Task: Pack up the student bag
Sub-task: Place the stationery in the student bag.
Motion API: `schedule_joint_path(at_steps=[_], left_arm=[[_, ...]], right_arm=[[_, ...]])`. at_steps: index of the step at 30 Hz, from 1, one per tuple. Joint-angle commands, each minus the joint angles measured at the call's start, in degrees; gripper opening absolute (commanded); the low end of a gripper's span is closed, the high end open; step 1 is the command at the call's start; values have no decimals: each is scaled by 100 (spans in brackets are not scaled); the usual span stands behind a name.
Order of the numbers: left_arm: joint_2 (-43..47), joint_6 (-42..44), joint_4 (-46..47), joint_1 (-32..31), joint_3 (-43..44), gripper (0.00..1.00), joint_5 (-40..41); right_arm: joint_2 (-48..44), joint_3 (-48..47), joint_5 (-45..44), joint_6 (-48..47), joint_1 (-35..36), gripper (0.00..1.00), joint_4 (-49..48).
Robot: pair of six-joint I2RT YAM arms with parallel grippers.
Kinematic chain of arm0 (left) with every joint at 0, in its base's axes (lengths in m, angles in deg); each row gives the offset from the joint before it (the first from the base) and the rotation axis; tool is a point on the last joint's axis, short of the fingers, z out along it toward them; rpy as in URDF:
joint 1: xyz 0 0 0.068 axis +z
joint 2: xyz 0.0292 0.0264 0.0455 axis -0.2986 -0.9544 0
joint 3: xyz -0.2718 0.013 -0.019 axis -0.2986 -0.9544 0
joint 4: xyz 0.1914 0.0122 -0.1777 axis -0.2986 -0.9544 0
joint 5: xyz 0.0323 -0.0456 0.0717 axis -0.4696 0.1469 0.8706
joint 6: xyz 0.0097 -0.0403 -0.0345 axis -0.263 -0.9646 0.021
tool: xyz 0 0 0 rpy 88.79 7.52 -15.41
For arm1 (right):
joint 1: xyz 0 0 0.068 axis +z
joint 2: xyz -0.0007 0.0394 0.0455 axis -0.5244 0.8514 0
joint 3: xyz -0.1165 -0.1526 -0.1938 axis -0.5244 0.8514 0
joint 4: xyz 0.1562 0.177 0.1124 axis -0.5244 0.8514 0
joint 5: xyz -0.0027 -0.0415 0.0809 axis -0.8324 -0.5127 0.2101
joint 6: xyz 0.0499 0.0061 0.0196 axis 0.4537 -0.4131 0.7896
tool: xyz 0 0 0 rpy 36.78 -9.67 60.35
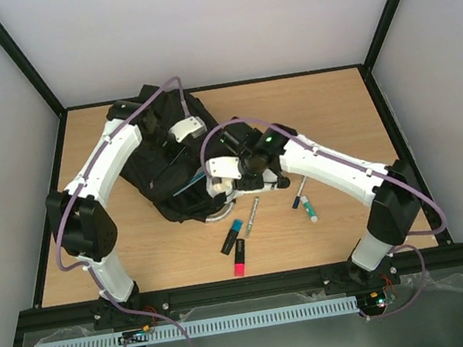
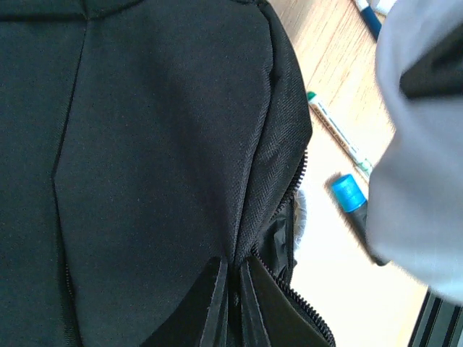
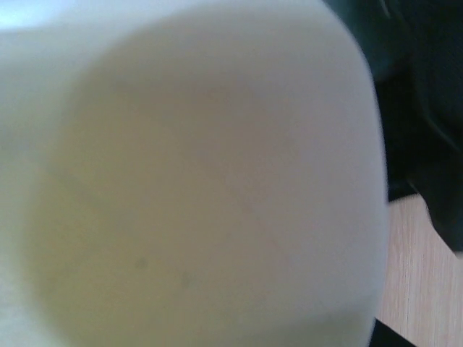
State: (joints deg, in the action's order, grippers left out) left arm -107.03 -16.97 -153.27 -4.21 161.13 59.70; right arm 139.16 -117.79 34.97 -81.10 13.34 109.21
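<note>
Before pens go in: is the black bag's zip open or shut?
Partly open at least: in the left wrist view the zip of the bag gapes, and lining shows inside.

Open table (image 1: 330, 101) upper right and lower left; student bag (image 1: 155, 181) blocking centre-left, pens (image 1: 252, 215) littering lower centre.

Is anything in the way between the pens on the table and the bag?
Only the right gripper, which sits at the near edge of the student bag, close to the silver pen. Nothing else visible lies between. The left gripper pinches the fabric by the zip.
</note>
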Motion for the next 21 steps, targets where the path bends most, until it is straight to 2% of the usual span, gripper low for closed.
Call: schedule_joint_path(at_steps=[1,6,16,21], left_arm=[[-193,60,14,-30,468,8,-356],[-250,-36,15,-30,708,8,-665],[-129,50,-170,-35,930,8,-635],[-408,122,-710,4,1433,7,-540]], right_arm=[[371,-139,-226,-510,344,25,-264],[689,-55,-363,-855,648,25,-759],[1558,-140,-1051,-1513,961,25,-2326],[1790,-280,-1097,-1737,965,26,-2493]])
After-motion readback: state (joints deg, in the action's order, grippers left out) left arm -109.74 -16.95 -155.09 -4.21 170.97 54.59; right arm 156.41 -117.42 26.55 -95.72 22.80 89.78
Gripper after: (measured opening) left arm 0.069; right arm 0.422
